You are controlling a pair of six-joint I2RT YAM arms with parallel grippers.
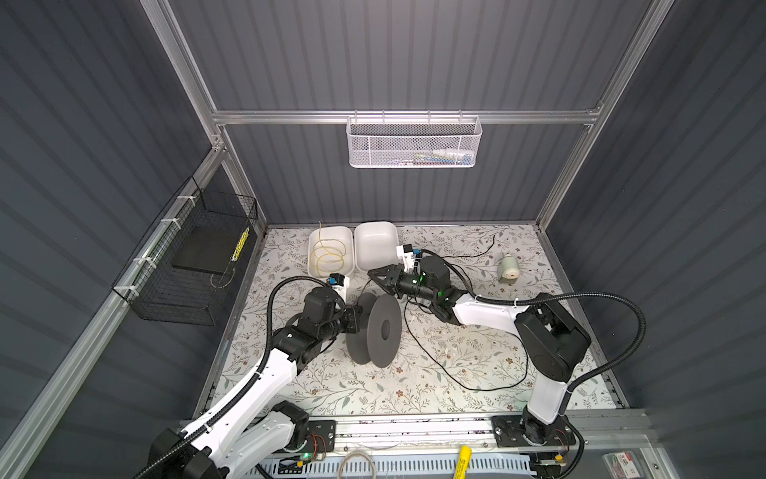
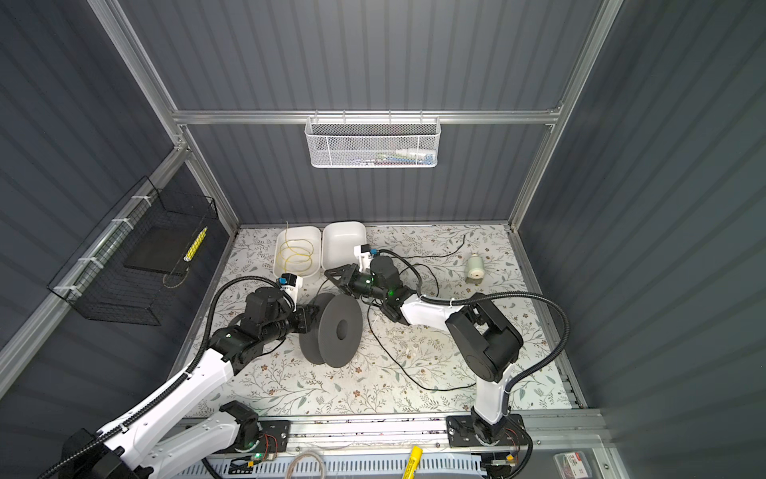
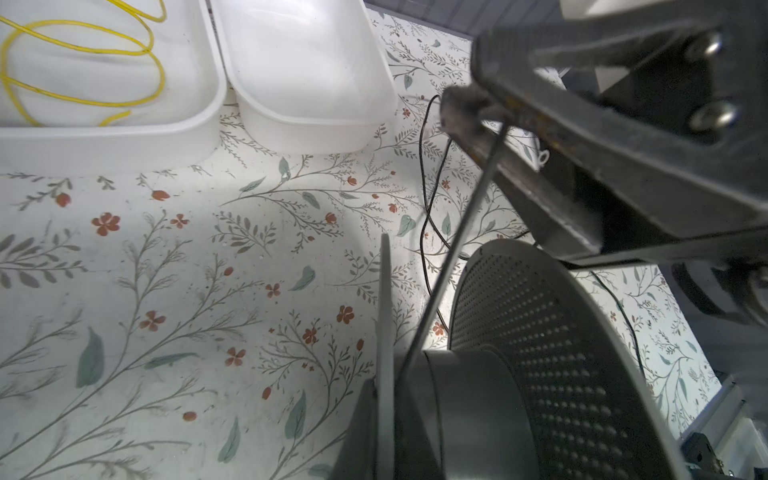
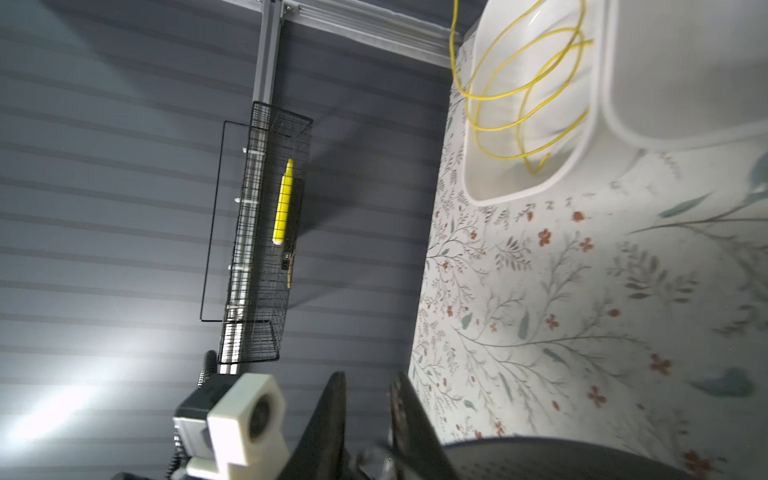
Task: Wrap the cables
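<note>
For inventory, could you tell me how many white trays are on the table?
2 white trays: one at the back holding the yellow wire coil, one apparently empty beside it. None seems hidden.

- Table surface (image 1: 352, 394): off-white, printed with grey-green leafy sprigs and small red-brown flowers.
- Spool (image 1: 375, 329): dark grey; in the left wrist view, the inner flange face carries a regular dot grid.
- Cable (image 3: 422, 166): black.
- Wire coil (image 1: 329, 257): yellow.
- Coil tray (image 1: 344, 236): white.
- Second tray (image 1: 375, 249): white.
- Walls (image 1: 393, 62): dark blue-grey, with parallel ribbed stripes.
- Mesh basket (image 1: 414, 145): white.
- Wire basket (image 1: 186, 290): black.
</note>
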